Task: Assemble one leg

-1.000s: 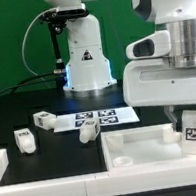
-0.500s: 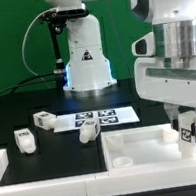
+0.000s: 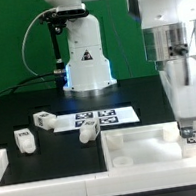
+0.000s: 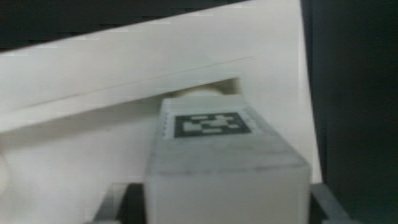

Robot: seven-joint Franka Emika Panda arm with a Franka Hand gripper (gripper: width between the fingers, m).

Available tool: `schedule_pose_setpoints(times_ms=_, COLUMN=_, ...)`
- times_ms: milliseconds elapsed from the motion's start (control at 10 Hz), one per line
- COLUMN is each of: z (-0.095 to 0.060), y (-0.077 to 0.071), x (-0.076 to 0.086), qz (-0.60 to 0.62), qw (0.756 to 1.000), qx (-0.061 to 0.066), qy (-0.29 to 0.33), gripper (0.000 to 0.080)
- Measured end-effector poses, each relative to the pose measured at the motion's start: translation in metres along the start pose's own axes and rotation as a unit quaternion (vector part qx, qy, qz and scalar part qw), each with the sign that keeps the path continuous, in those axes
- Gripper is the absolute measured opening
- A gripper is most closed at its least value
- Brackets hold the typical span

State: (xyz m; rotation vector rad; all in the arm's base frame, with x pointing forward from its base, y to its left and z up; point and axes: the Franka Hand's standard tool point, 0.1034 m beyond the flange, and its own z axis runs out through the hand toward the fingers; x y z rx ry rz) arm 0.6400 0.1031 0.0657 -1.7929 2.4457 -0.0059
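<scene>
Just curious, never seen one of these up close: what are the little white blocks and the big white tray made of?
The leg held over the tray: seemingly matte white plastic, with a printed black-and-white tag. The tabletop: probably the same plastic, smooth with moulded raised edges. The three loose legs look alike.

Leg [image 3: 190,133] — upright in tabletop's [image 3: 143,145] corner

No actual words or numbers readable anywhere. Only signs are a warning triangle on the robot's base and the black-and-white square tags: one on the leg [image 3: 190,130] right at the gripper [image 3: 189,124], also seen close up in the wrist view [image 4: 212,124]; several on the marker board [image 3: 97,117] well off to the exterior view's left of the gripper.
</scene>
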Motion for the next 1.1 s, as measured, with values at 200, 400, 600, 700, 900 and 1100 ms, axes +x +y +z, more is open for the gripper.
schedule_pose_setpoints(times_ms=200, z=-0.001, y=0.001, x=-0.001, qz=0.06, qw=0.998, qx=0.005, qy=-0.004, gripper=0.0288)
schedule_pose_setpoints(times_ms=400, z=-0.001, y=0.001, x=-0.001, qz=0.052, qw=0.999, qx=0.006, qy=-0.002, gripper=0.0288)
schedule_pose_setpoints(times_ms=600, z=0.001, y=0.001, x=-0.001, qz=0.048, qw=0.999, qx=0.006, qy=-0.002, gripper=0.0537)
schedule_pose_setpoints(times_ms=700, z=-0.001, y=0.001, x=-0.003, qz=0.036, qw=0.999, qx=0.007, qy=-0.001, gripper=0.0537)
schedule_pose_setpoints(times_ms=900, z=-0.034, y=0.002, x=-0.022, qz=0.008, qw=1.0, qx=0.019, qy=-0.02, gripper=0.0643)
schedule_pose_setpoints(times_ms=1100, z=-0.057, y=0.001, x=-0.034, qz=0.012, qw=0.999, qx=0.025, qy=-0.035, gripper=0.0648)
